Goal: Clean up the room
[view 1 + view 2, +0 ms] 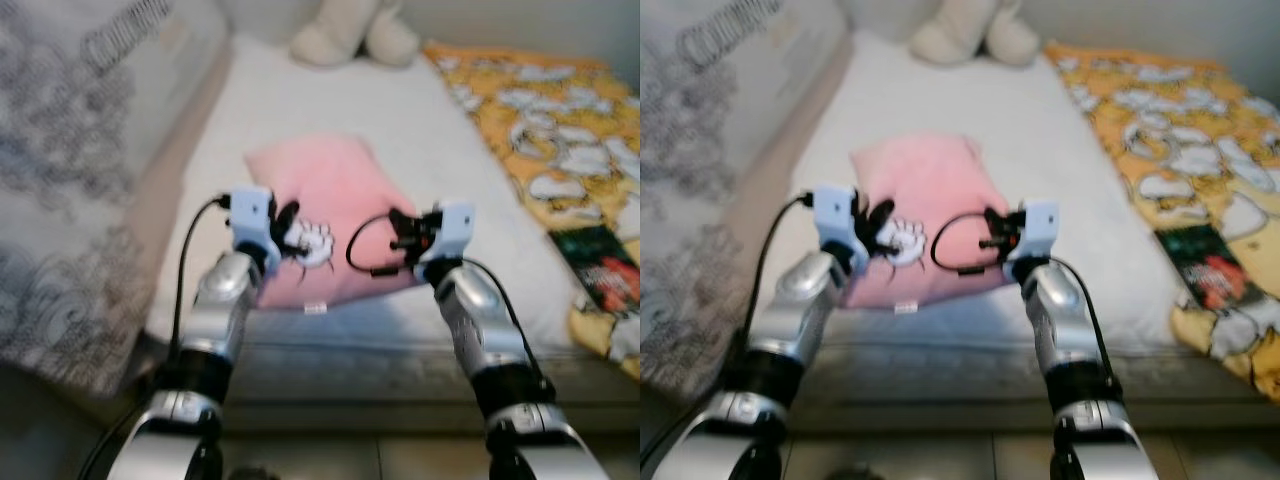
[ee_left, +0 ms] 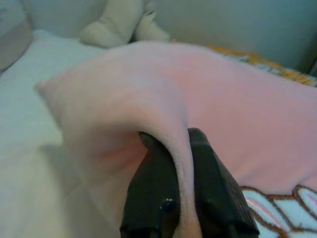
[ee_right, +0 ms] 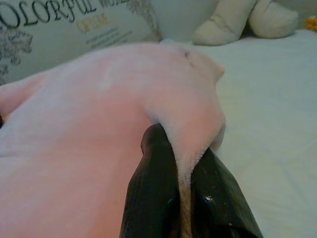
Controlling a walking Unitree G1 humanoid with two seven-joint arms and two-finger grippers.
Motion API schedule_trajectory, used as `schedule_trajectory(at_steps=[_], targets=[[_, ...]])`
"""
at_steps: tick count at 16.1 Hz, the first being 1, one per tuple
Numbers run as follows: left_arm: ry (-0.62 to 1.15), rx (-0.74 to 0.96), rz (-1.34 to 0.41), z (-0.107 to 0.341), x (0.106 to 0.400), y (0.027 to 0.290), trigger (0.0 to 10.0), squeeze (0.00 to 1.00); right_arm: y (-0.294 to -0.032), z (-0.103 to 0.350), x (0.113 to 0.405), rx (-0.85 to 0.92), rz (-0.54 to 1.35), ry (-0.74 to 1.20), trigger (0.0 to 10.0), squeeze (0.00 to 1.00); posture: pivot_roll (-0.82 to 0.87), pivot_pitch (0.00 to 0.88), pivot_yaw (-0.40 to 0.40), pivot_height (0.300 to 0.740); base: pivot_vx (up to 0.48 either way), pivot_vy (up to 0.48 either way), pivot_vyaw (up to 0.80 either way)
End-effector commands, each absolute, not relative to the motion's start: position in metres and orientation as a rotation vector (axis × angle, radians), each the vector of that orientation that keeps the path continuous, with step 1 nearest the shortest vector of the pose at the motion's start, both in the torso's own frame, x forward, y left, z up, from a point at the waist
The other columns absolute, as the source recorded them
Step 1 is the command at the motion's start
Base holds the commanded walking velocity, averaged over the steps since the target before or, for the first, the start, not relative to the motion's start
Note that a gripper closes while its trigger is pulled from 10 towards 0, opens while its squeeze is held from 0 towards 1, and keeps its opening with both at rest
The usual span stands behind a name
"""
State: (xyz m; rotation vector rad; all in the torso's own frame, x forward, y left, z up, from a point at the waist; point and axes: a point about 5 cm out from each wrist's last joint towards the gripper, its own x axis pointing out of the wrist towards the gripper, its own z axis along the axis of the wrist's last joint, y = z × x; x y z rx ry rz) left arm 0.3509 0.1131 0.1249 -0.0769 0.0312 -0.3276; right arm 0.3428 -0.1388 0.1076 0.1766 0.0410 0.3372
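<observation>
A pink pillow [image 1: 325, 215] is held up over the near half of a bed's white sheet [image 1: 420, 130], its near edge close to the mattress edge, with a white cartoon print [image 1: 312, 243] on its near side. At the far end of the bed sits a cream plush toy [image 1: 355, 35], cut off by the top of the head views. Along the right side lies a yellow patterned blanket [image 1: 560, 140], and on it, near the right edge, a dark book with a red-and-green cover [image 1: 600, 265]; its title is too blurred to read. On the left stands a large grey patterned cushion [image 1: 70, 160] with printed lettering, partly legible in the right wrist view. Both silver arms reach forward from the near edge, one at each side of the pillow. The left gripper [image 2: 181, 148] sits at the pillow's near left part, its two black fingers [image 2: 153, 188] pinching a raised fold of pink fabric. The right gripper [image 3: 183, 158] holds the near right corner, its fingers [image 3: 151, 193] pressed together on a pinched ridge of the cover. The head views are soft and blurred.
</observation>
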Motion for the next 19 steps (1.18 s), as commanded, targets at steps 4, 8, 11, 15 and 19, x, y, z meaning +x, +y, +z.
schedule_trajectory(at_steps=[4,8,11,15,19], targets=[[0.006,-0.009,-0.294,0.1319,0.3548,0.1155,10.0,0.00,-0.1618,0.1115,0.3442,0.135,0.251,0.008,10.0,0.00,0.01,0.000,-0.030,0.740,0.000,0.000,0.22],[0.004,-0.004,-0.284,0.1341,0.3560,0.1172,10.0,0.00,-0.1575,0.1108,0.3429,0.132,0.263,-0.003,10.0,0.00,0.00,0.000,-0.029,0.740,0.000,0.239,0.00],[0.020,0.004,-0.243,0.1309,0.3557,0.1204,10.0,0.00,-0.1546,0.1106,0.3414,0.127,0.270,-0.011,10.0,0.00,0.01,0.000,-0.027,0.740,0.094,0.430,0.16],[0.027,0.009,-0.239,0.1301,0.3549,0.1210,10.0,0.00,-0.1561,0.1088,0.3428,0.118,0.258,0.005,10.0,0.00,0.01,0.000,-0.026,0.740,0.353,0.323,0.43],[0.013,0.033,-0.241,0.1339,0.3571,0.1227,10.0,0.00,-0.1532,0.1092,0.3426,0.106,0.268,0.001,10.0,0.00,0.01,0.000,-0.028,0.740,0.413,0.146,0.00]])
